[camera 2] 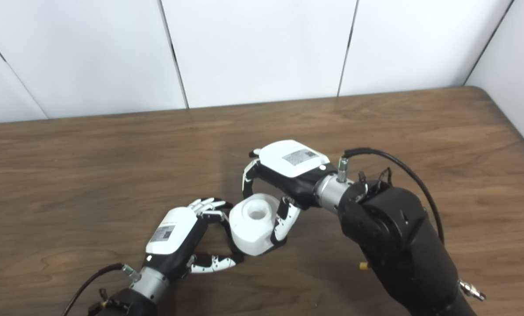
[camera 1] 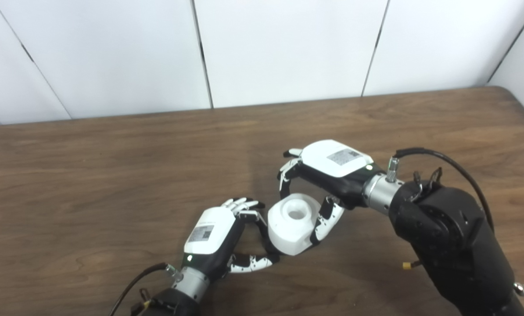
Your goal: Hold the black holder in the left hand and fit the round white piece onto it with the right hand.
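The round white piece (camera 1: pixel 293 224), with a hole in its top, sits low over the wooden table (camera 1: pixel 113 175) at the front centre. My right hand (camera 1: pixel 332 169) is shut on it from behind and from the right, with its thumb on the near right side. My left hand (camera 1: pixel 213 235) is at the piece's left side, fingers and thumb curled around a thin black edge there, the black holder (camera 1: pixel 265 239). The white piece hides most of the holder. It seems to rest on or against the holder; how far it is seated cannot be seen.
The table's back edge meets a white panelled wall (camera 1: pixel 288 48). The right forearm (camera 1: pixel 455 245) is bulky and black and covers the table's front right. A cable (camera 1: pixel 446 160) loops above the right wrist.
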`<state>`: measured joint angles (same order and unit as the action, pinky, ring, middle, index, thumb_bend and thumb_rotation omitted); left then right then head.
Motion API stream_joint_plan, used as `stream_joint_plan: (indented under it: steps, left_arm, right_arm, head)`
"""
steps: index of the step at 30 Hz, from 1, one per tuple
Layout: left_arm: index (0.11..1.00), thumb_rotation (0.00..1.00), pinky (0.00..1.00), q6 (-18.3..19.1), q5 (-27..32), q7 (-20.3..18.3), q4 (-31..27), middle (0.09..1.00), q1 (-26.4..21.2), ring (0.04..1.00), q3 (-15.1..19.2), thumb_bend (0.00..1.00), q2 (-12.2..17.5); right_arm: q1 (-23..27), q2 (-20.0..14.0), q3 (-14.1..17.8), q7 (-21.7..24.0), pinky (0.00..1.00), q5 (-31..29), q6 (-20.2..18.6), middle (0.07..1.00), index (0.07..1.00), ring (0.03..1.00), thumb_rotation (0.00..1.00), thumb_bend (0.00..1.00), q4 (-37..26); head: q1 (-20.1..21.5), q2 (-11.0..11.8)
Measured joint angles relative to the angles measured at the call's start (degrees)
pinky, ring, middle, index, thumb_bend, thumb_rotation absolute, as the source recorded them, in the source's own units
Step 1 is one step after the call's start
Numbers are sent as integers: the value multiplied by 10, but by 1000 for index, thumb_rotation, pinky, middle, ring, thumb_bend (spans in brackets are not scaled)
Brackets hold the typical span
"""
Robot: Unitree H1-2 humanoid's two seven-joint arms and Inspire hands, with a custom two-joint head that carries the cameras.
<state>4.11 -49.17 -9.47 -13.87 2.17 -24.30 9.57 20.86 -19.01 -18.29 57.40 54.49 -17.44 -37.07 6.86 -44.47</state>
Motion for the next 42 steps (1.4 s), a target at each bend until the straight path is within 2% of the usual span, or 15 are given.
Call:
stream_joint_plan:
  steps: [11, 12, 13, 15, 33, 42]
  left_arm:
    - [492, 48, 908, 0, 0, -2, -1, 837, 0, 899, 1, 507, 0]
    - [492, 48, 905, 0, 0, -2, -1, 836, 0, 897, 1, 507, 0]
    - [492, 48, 904, 0, 0, -2, -1, 835, 0, 897, 1, 507, 0]
    - [492, 48, 906, 0, 0, -2, -1, 838, 0, 899, 1, 507, 0]
    - [492, 48, 907, 1, 0, -3, -2, 839, 0, 902, 1, 506, -1]
    - [492, 48, 905, 1, 0, -3, -2, 836, 0, 900, 1, 507, 0]
  right_arm:
    - [-5, 1, 0, -10, 840, 0, 1, 792, 489, 942, 148, 525, 1]
    - [-5, 2, -1, -10, 834, 1, 1, 791, 535, 940, 199, 774, 1]
    - [-5, 1, -1, -10, 832, 1, 1, 791, 550, 939, 217, 858, 1]
    - [-5, 1, -2, -10, 828, 4, 2, 793, 565, 937, 237, 929, 1]
    - [-8, -1, -5, -5, 840, 13, 3, 814, 591, 951, 265, 967, 2]
    - [-6, 0, -5, 27, 889, 25, 1, 839, 649, 972, 336, 1000, 2]
  head:
    - [0, -1]
    - [0, -1]
    - [0, -1]
    - [0, -1]
    - [2, 0]
    - [2, 0]
